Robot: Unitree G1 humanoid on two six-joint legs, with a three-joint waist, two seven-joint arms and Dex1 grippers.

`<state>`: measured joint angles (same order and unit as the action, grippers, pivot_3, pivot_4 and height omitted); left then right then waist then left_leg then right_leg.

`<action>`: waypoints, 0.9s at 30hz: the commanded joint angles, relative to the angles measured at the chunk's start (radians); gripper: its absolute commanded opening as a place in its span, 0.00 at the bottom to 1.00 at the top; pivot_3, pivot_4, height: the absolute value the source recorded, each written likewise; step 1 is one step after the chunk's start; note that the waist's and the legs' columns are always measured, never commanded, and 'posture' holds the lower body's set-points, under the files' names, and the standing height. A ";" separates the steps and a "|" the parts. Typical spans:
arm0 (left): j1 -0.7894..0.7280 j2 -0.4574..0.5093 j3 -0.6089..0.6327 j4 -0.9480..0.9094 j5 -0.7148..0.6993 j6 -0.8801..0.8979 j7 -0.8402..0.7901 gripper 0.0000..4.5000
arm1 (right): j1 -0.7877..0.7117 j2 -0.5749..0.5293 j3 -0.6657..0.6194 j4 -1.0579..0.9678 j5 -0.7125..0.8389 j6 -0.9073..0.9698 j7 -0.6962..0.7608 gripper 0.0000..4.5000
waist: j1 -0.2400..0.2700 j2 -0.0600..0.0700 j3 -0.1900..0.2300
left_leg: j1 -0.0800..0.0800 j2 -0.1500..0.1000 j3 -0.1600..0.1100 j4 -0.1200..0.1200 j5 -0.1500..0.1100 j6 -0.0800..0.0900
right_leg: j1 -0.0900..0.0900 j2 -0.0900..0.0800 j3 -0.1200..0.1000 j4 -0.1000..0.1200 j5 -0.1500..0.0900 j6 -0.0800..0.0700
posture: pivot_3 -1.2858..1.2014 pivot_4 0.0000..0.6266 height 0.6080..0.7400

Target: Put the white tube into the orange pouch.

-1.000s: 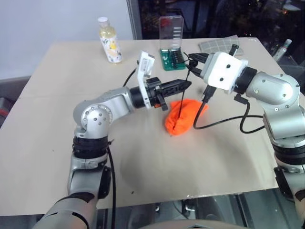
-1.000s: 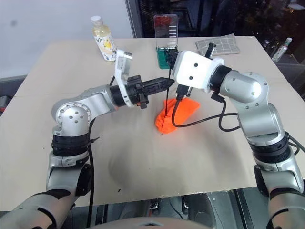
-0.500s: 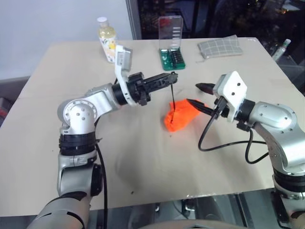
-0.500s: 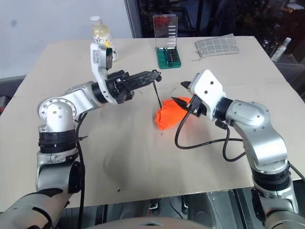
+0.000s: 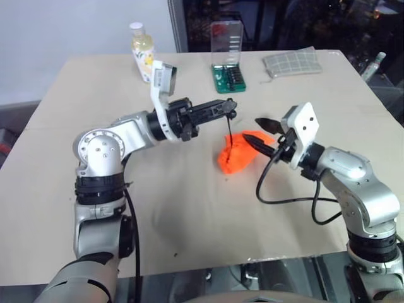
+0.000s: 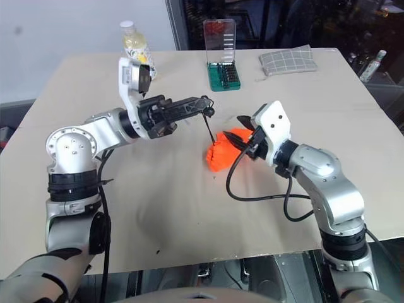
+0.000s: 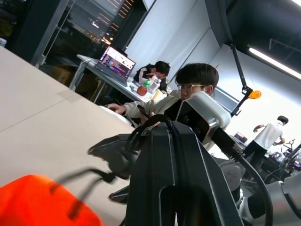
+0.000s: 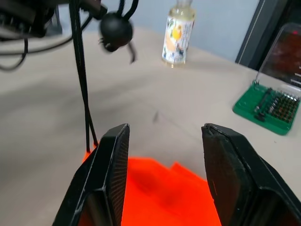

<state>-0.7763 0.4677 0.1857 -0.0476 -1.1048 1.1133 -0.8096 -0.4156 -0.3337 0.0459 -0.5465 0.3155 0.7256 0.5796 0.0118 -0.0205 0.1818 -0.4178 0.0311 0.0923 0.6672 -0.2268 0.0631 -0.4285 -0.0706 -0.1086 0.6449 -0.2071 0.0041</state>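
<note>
The orange pouch [image 5: 238,154] lies crumpled on the table's middle. Its thin black cord [image 5: 228,131] runs up to my left gripper [image 5: 231,108], which is shut on it above the pouch's left part. The cord's round stopper [image 8: 115,30] hangs by the fingers. My right gripper [image 5: 254,129] is level at the pouch's right side, open, with nothing between its fingers [image 8: 107,174]. In the right wrist view the pouch [image 8: 160,193] lies just below and ahead of them. The white tube is hidden.
At the back of the table stand a white-capped bottle of yellowish liquid [image 5: 143,60], a green bit set with a clear lid [image 5: 228,72] and a grey checked pouch [image 5: 293,62]. People sit at desks behind, seen in the left wrist view.
My right arm has come down from above the pouch to its right side, rolling its wrist, and its fingers have spread. The left gripper has drawn slightly left, still holding the cord.
</note>
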 commanded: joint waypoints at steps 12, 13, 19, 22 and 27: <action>-0.028 0.009 0.021 -0.040 -0.066 0.032 0.029 0.00 | -0.078 0.136 0.089 0.120 -0.033 -0.249 -0.071 0.54 | 0.000 0.000 0.000 | 0.000 0.000 0.000 0.000 0.000 0.000 | 0.000 0.000 0.000 0.000 0.000 0.000 | 0.52 0.24 1.00; -0.029 0.009 0.023 -0.040 -0.070 0.033 0.033 0.00 | -0.077 0.147 0.095 0.121 -0.033 -0.259 -0.074 0.54 | 0.000 0.000 0.000 | 0.000 0.000 0.000 0.000 0.000 0.000 | 0.000 0.000 0.001 0.000 0.000 0.000 | 0.52 0.24 1.00; -0.028 0.012 0.033 -0.046 -0.093 0.039 0.050 0.00 | -0.074 0.225 0.105 0.136 -0.032 -0.321 -0.117 0.54 | 0.000 0.000 0.000 | 0.000 0.000 0.000 0.000 0.000 0.000 | 0.000 0.000 0.000 0.000 0.000 0.000 | 0.52 0.24 1.00; -0.028 0.013 0.034 -0.048 -0.100 0.038 0.059 0.00 | -0.072 0.253 0.108 0.157 -0.043 -0.340 -0.143 0.43 | -0.001 0.000 0.000 | 0.000 0.000 0.000 0.000 0.000 0.000 | 0.000 -0.001 0.001 0.000 0.000 -0.001 | 0.52 0.24 1.00; -0.031 0.014 0.040 -0.045 -0.114 0.036 0.072 0.00 | -0.063 0.266 0.119 0.180 -0.054 -0.353 -0.161 0.05 | -0.001 0.000 0.000 | 0.000 0.000 0.000 0.000 0.000 0.000 | 0.000 -0.001 0.001 0.000 0.001 -0.001 | 0.52 0.24 1.00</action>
<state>-0.7778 0.4733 0.1959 -0.0580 -1.1836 1.1524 -0.7369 -0.4714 -0.0716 0.1630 -0.3479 0.2643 0.4017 0.4277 0.0111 -0.0204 0.1818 -0.4178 0.0312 0.0924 0.6670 -0.2268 0.0630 -0.4285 -0.0712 -0.1081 0.6448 -0.2063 0.0027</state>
